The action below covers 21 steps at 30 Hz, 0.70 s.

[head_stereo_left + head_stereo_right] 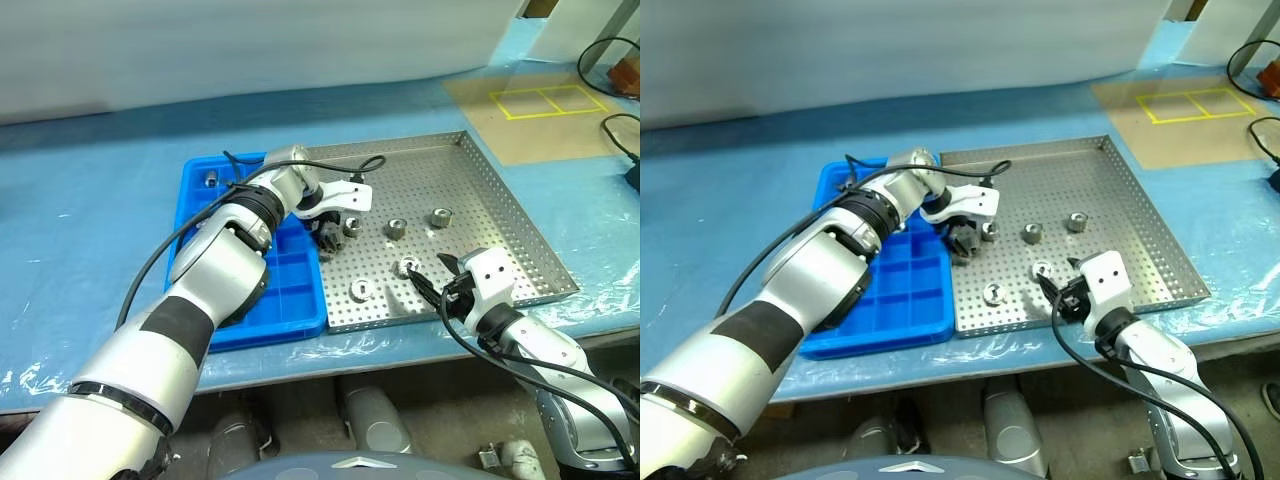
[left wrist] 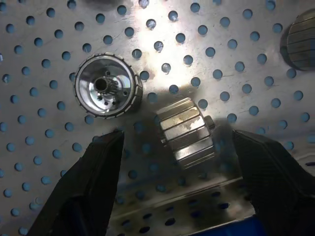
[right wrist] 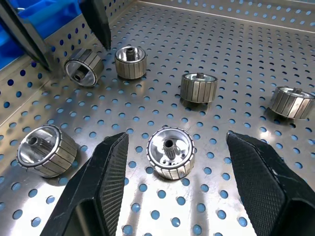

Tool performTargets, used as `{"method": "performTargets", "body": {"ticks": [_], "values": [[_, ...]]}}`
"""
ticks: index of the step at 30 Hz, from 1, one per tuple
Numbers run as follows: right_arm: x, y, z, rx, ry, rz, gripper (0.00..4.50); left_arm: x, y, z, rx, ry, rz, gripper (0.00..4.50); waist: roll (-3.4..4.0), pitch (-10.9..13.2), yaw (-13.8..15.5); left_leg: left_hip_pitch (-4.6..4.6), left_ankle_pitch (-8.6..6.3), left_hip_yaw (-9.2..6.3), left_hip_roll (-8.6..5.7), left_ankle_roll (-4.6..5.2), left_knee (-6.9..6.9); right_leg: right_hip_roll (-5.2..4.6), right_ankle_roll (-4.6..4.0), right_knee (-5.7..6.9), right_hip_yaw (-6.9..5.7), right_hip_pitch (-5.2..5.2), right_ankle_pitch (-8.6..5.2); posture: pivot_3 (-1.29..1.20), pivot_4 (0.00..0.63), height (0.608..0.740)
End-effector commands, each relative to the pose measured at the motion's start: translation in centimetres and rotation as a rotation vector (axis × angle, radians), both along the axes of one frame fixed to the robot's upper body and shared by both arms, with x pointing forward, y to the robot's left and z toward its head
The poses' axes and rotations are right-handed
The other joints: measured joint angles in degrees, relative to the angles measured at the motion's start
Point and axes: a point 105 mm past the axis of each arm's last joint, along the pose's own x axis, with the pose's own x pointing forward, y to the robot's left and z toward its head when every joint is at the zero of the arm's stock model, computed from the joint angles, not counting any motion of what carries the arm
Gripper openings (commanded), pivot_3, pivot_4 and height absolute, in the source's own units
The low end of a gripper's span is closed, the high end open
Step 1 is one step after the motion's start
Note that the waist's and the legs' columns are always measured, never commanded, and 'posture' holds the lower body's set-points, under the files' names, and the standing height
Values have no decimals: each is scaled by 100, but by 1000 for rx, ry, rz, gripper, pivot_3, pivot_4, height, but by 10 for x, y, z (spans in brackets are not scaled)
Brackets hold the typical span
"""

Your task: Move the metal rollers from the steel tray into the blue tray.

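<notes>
Six rollers (image 3: 169,152) lie on the steel tray (image 1: 500,215) as we read the head view, with one more (image 1: 211,179) in a far cell of the blue tray (image 1: 295,290) at 9 o'clock of it. Our left arm hides much of the blue grid. The left gripper (image 1: 327,238) tips down over the steel tray's 9 o'clock edge; the right gripper (image 1: 432,278) sits near the 6 o'clock rim.

From the left wrist, black fingers (image 2: 93,182) stand wide apart, holding nothing, with a ribbed roller (image 2: 187,132) on its side between them. Another (image 2: 106,85) stands on end at 10 o'clock of it, its hollow and toothed hub showing. A third is cut off at the frame's edge.

From the right wrist, cross-hatched fingers (image 3: 106,182) gape wide and empty around an upright roller. Floor is perforated sheet metal; the far rollers are small and hard to read.
</notes>
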Motion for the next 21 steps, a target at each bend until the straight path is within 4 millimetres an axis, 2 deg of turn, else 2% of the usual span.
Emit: {"method": "performTargets", "body": {"ticks": [1,6,11,14,16,18,21], "values": [[-2,2,10,-12,-47,2,3275,-3,2,-4,33,17,-17,3724,0,0,-57,-1,0,0,0,1,0,0,0,-1,-2,0,0,-731,150,740],[-5,1,8,-16,-44,-13,3275,-2,12,-15,77,19,-6,3724,0,0,-143,0,-1,-2,2,2,1,0,1,0,-9,0,1,-744,150,740],[-4,1,8,-20,-48,-22,3275,-4,12,-17,85,20,-23,3724,0,0,-235,7,-2,-13,0,1,6,-3,3,-10,-20,23,0,-744,150,740],[-2,2,8,-28,-54,-20,3302,-1,8,-16,66,-13,-21,3151,0,0,-249,10,-2,-16,-3,1,7,-5,3,-12,-21,29,0,-745,150,740],[-2,2,8,-28,-54,-20,3302,1,8,-18,70,-34,-15,2532,0,0,-252,9,-2,-20,-4,1,7,-7,3,-14,-25,30,0,-741,150,740],[-2,1,8,-28,-54,-19,3302,-1,11,-20,80,-14,-20,2532,0,0,-252,8,-3,-24,-4,3,6,-7,3,-19,-30,33,0,-741,150,740],[-2,1,8,-30,-54,-22,3302,-2,13,-20,64,0,-18,1998,1,-1,-265,7,-5,-26,-3,8,4,-7,3,-26,-38,37,0,-738,150,740]]}}
